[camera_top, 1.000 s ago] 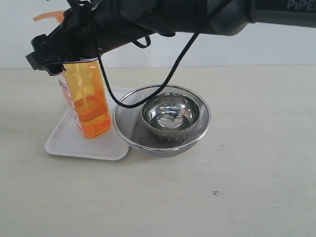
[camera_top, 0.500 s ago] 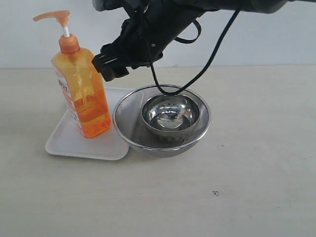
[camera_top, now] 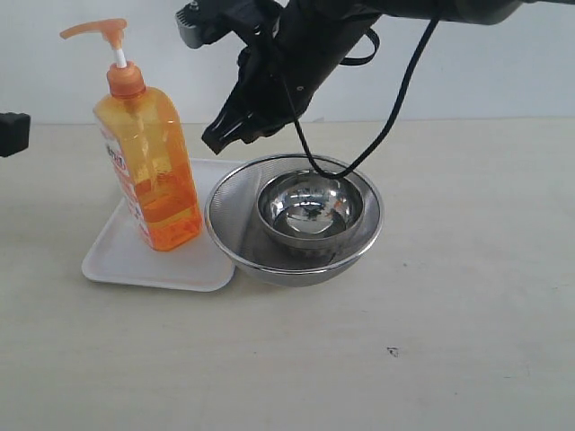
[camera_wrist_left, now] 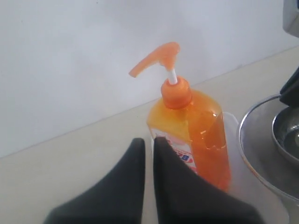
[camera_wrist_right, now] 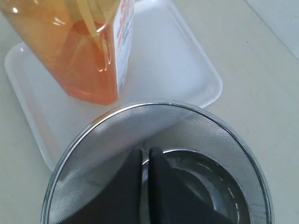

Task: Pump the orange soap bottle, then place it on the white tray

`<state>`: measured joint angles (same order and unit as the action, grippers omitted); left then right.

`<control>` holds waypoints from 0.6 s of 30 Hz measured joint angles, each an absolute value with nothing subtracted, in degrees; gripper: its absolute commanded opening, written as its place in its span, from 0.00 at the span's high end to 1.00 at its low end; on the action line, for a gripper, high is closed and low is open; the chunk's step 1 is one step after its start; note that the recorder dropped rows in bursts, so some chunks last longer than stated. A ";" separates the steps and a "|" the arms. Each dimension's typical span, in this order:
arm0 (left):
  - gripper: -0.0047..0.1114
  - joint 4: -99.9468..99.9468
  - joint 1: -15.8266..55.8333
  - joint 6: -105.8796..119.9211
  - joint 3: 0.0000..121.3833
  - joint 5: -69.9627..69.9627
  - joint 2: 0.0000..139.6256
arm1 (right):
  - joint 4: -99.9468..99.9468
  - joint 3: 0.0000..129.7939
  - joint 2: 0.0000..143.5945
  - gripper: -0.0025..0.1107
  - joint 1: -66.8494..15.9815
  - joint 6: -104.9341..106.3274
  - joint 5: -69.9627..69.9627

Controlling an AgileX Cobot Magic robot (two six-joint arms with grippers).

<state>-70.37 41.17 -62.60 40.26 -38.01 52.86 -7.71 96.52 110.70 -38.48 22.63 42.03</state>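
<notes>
Closed and empty, the left gripper point(camera_wrist_left: 148, 141) and the right gripper point(camera_wrist_right: 145, 152) touch nothing. One orange soap bottle point(camera_top: 154, 175) stands upright on one white tray point(camera_top: 115, 259), beside one mesh strainer point(camera_top: 232, 211) holding one steel bowl point(camera_top: 310, 208).

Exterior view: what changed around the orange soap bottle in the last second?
The right gripper closed and drew back rightward from the orange soap bottle's top, now above the mesh strainer. A black part, likely the left gripper, appeared at the left edge. Bottle, white tray, strainer and steel bowl stayed put.
</notes>
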 measured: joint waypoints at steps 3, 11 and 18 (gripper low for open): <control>0.92 -78.17 40.41 -69.56 38.20 -37.52 54.90 | -7.42 96.52 111.03 0.98 -38.48 23.32 39.82; 0.92 -85.20 28.57 -84.87 33.61 -32.95 60.46 | -7.42 96.52 112.15 0.98 -38.48 23.91 33.48; 0.92 -97.75 16.63 -99.49 33.51 -16.15 67.58 | -7.30 96.52 112.70 0.98 -38.48 26.80 28.77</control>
<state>-97.75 16.63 -99.49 33.51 -16.15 67.58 -7.30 96.52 112.70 -38.48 26.80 28.77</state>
